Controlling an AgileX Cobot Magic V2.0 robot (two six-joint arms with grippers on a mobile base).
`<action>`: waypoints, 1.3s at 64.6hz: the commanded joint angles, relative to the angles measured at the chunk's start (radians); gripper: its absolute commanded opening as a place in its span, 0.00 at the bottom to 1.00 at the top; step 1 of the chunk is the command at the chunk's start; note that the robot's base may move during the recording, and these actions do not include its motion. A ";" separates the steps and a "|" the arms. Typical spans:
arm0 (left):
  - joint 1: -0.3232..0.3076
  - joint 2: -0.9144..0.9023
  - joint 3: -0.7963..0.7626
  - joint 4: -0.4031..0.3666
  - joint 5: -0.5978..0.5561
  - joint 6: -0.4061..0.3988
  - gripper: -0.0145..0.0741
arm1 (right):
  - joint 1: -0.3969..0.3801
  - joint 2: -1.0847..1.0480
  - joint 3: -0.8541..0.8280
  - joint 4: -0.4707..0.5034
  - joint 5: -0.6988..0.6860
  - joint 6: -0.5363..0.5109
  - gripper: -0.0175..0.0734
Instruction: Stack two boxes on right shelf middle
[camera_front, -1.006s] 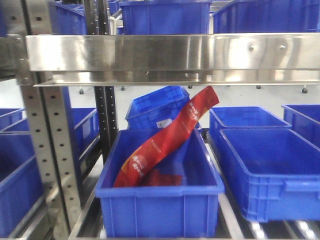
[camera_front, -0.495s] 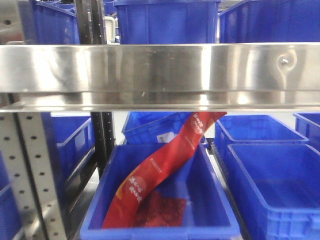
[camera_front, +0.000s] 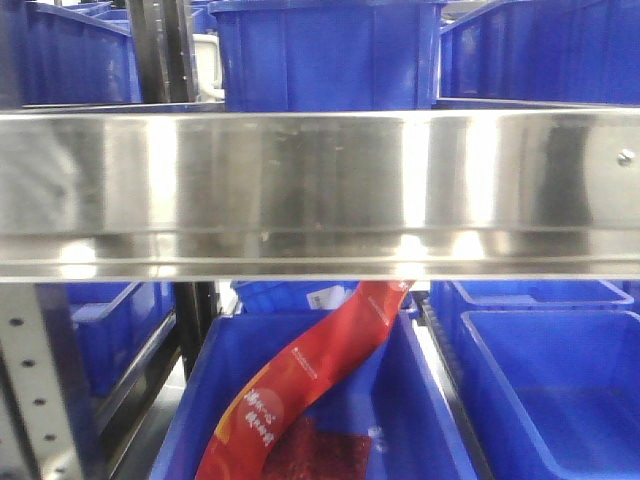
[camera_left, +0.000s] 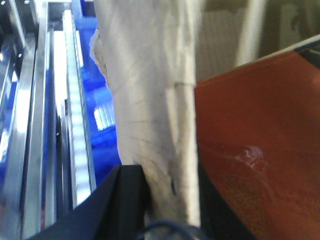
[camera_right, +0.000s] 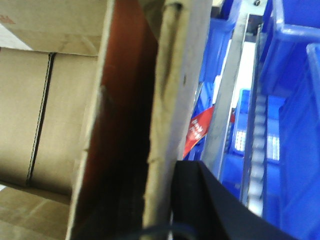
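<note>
Steel shelf rail (camera_front: 320, 190) spans mid-frame above blue bins (camera_front: 545, 400). Left claw (camera_left: 167, 205) clamps the cardboard box (camera_left: 150, 90) wall; right claw (camera_right: 175, 200) touches cardboard too, grasp impossible to tell.

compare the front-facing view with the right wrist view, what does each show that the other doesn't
Only the front-facing view shows the shelf face-on as a broad reflective rail, plus a perforated upright. Only the right wrist view shows a cardboard box edge-on, close up, and a second carton with a centre seam. Both show the red packet and the blue bins.
</note>
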 joint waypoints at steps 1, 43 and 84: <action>-0.003 -0.013 -0.014 -0.009 -0.070 0.000 0.04 | -0.009 -0.012 -0.009 -0.010 -0.034 -0.011 0.03; -0.003 -0.013 -0.014 -0.009 -0.070 0.000 0.04 | -0.009 -0.012 -0.009 -0.010 -0.034 -0.011 0.03; -0.003 -0.013 -0.014 -0.010 -0.078 0.000 0.04 | -0.009 -0.012 -0.009 -0.010 -0.036 -0.011 0.03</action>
